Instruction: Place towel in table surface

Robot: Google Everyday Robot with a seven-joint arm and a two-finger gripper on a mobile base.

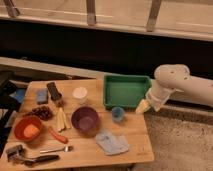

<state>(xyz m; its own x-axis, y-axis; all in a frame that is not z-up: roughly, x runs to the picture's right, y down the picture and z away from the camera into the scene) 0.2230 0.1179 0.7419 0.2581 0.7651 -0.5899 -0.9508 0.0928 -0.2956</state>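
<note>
A light blue towel (111, 142) lies crumpled on the wooden table (135, 129), near its front right corner and in front of the purple bowl (84, 120). My gripper (143, 106) is at the end of the white arm (175, 85), at the table's right edge beside the green tray (126, 91). It is up and to the right of the towel and apart from it. Nothing shows in the gripper.
A small blue cup (118, 114) stands between the tray and the towel. Also on the table are a white cup (80, 94), an orange bowl (28, 129), bananas (61, 119), grapes (43, 112), a carrot (57, 135), a blue sponge (42, 95) and utensils (30, 155).
</note>
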